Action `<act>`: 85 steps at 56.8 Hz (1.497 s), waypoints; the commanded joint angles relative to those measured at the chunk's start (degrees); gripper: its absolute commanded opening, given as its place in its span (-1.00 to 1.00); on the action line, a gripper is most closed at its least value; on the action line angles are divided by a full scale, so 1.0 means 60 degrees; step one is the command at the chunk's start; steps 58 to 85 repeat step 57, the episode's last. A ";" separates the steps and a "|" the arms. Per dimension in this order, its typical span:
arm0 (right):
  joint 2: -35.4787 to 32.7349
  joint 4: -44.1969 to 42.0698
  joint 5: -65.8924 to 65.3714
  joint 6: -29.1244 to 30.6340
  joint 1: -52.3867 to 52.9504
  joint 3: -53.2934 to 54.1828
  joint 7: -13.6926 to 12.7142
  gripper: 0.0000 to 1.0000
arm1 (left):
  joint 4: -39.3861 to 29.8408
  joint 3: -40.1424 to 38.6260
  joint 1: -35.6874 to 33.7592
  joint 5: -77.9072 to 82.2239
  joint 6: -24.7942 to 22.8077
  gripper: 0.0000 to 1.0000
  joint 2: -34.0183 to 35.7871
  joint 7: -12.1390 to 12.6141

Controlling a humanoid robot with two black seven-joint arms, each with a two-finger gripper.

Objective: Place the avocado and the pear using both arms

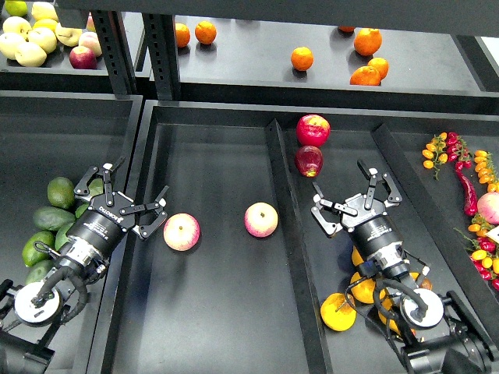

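Note:
The avocado [53,218], dark green and elongated, lies in the left bin among lighter green avocados [61,192]. My left gripper [125,199] is open and empty over the bin's right wall, just right of the avocado and left of a pink-yellow apple [181,231]. The pear [338,312], golden with a brown streak, lies at the near end of the right bin. My right gripper [352,196] is open and empty above that bin, well beyond the pear. My right arm hides part of the other pears [365,287].
A second pink-yellow apple [261,220] lies in the middle tray [218,312]. Two red apples [313,130] sit at the far end of the right bin. A divider [284,226] separates the bins. Oranges [302,58] are on the back shelf, peppers [468,191] at far right.

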 commanded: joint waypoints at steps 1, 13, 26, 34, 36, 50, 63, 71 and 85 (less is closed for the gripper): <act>0.0000 0.0134 -0.0008 0.0000 -0.0203 -0.0002 0.0001 0.99 | -0.0209 0.0037 0.0292 0.0000 0.0000 0.99 0.0000 -0.0020; 0.0000 0.0193 -0.0008 0.0000 -0.0218 0.0013 0.0001 0.99 | -0.0355 0.0037 0.0600 0.0000 0.0000 0.99 0.0000 -0.0049; 0.0000 0.0222 0.0007 0.0000 -0.0247 0.0013 0.0001 0.99 | -0.0399 0.0022 0.0688 0.0000 0.0000 0.99 0.0000 -0.0137; 0.0000 0.0222 0.0051 0.0000 -0.0247 0.0013 0.0001 0.99 | -0.0414 0.0022 0.0688 0.0000 0.0000 0.99 0.0000 -0.0137; 0.0000 0.0222 0.0051 0.0000 -0.0247 0.0013 0.0001 0.99 | -0.0429 0.0022 0.0688 0.0000 0.0000 0.99 0.0000 -0.0137; 0.0000 0.0222 0.0066 0.0000 -0.0247 0.0028 0.0001 0.99 | -0.0546 0.0022 0.0703 0.0015 0.0000 0.99 0.0000 -0.0137; 0.0000 0.0222 0.0066 0.0000 -0.0247 0.0057 0.0001 0.99 | -0.0560 0.0022 0.0703 0.0000 0.0000 0.99 0.0000 -0.0137; 0.0000 0.0222 0.0066 0.0000 -0.0247 0.0057 0.0001 0.99 | -0.0560 0.0022 0.0703 0.0000 0.0000 0.99 0.0000 -0.0137; 0.0000 0.0222 0.0066 0.0000 -0.0247 0.0057 0.0001 0.99 | -0.0560 0.0022 0.0703 0.0000 0.0000 0.99 0.0000 -0.0137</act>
